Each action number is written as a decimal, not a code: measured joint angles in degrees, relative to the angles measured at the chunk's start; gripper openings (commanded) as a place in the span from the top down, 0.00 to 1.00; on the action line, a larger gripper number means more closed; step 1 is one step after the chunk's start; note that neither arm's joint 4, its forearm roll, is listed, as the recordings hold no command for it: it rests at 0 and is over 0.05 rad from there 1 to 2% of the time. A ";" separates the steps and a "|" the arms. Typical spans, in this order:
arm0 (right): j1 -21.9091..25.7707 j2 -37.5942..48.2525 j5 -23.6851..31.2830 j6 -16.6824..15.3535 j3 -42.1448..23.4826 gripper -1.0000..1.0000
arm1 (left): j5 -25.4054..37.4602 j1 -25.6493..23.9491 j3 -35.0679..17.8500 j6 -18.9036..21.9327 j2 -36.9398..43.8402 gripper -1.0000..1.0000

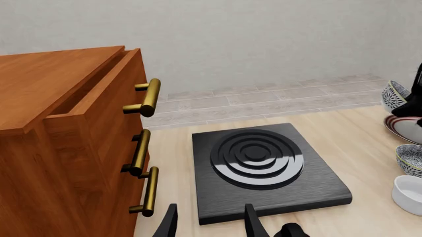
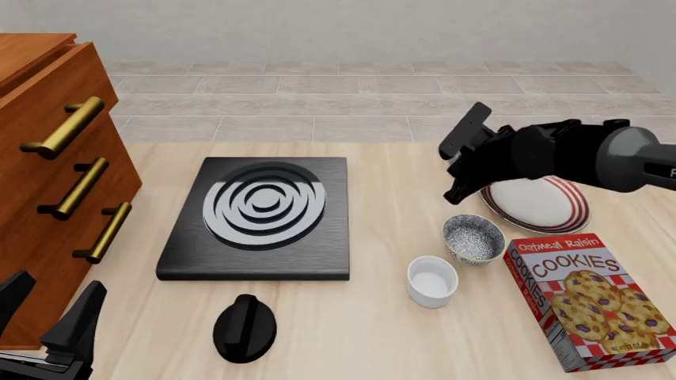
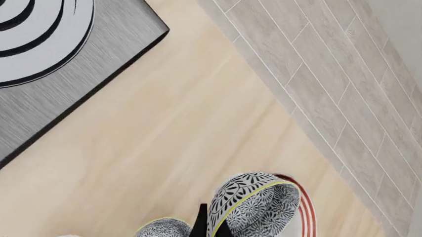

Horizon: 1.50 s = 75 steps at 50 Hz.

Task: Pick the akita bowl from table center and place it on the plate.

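Note:
My right gripper point(image 3: 212, 226) is shut on the rim of the akita bowl point(image 3: 254, 206), which hangs tilted on its side, dark patterned outside showing. It hovers over the left edge of the red-striped white plate point(image 2: 541, 203). In the front view the arm hides the bowl; the left wrist view shows the akita bowl point(image 1: 394, 95) above the plate point(image 1: 402, 129). My left gripper point(image 1: 211, 223) is open and holds nothing, low near the table's front left corner, short of the black stove.
A second patterned bowl point(image 2: 472, 237) and a small white cup point(image 2: 432, 280) stand in front of the plate. A cookie box point(image 2: 590, 301) lies at the front right. The black stove point(image 2: 260, 218), its knob point(image 2: 245, 327) and a wooden drawer cabinet point(image 2: 53, 182) fill the left.

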 measured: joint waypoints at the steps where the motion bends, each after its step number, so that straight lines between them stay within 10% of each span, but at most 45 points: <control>1: -0.59 0.10 0.14 -0.04 -0.07 1.00 | 0.00 0.00 0.00 -0.01 0.00 0.00; 39: -17.78 8.22 3.63 2.51 -6.42 1.00 | 0.22 0.29 0.01 -0.17 0.03 0.00; 75: -18.95 15.11 4.18 2.78 -8.96 1.00 | 0.44 0.36 0.01 -0.02 0.15 0.00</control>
